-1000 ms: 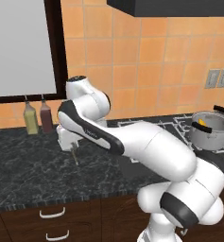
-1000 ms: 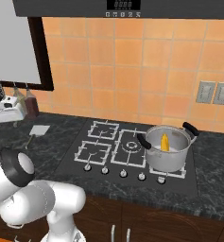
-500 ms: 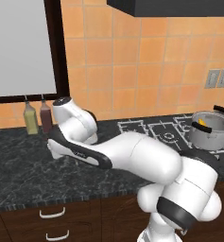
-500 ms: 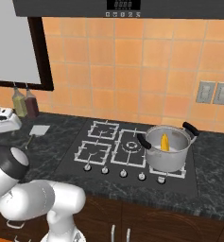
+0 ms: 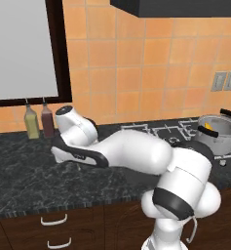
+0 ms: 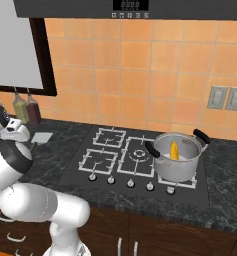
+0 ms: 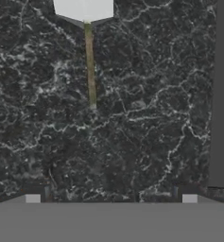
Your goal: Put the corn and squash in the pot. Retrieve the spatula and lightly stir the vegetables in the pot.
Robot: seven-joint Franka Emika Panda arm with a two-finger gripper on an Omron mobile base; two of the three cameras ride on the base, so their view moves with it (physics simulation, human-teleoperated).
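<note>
Jaws spread wide – holding nothing, above dark counter (image 7: 132, 142), spatula (image 7: 86, 28) ahead, corn (image 6: 174, 150) in pot (image 6: 177, 156)

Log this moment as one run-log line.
phase: reaching for spatula | gripper: open, empty, above counter | spatula: flat on counter | pot: on stove, corn inside

From behind the arm on its left and right, we look forward and down over the worktop (image 5: 19, 171); both base views share the pot (image 6: 177, 155) and bottles (image 5: 39, 121). Our hand view looks closely down onto the worktop.
</note>
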